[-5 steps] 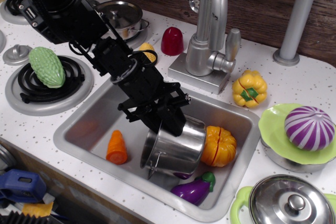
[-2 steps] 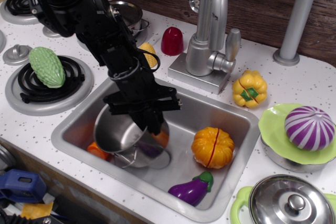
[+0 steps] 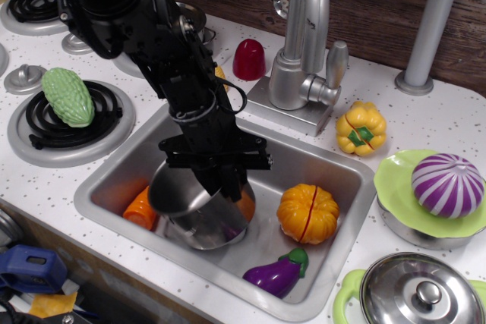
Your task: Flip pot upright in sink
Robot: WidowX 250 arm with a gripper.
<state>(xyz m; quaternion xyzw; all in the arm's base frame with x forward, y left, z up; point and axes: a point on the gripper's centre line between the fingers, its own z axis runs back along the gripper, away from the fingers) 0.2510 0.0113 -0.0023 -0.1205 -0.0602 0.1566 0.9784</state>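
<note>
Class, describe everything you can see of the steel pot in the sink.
The pot is a shiny, lidless stainless-steel cylinder in the left half of the sink, mouth up and tilted toward the left. The gripper has its jaws closed over the pot's right rim. An orange carrot lies against its left side. A small side handle is visible at the pot's lower left.

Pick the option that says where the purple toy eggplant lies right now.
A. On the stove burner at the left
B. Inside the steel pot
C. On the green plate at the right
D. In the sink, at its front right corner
D. The purple eggplant lies on the floor of the sink near the front right corner, just in front of the orange pumpkin and apart from the steel pot.
</note>
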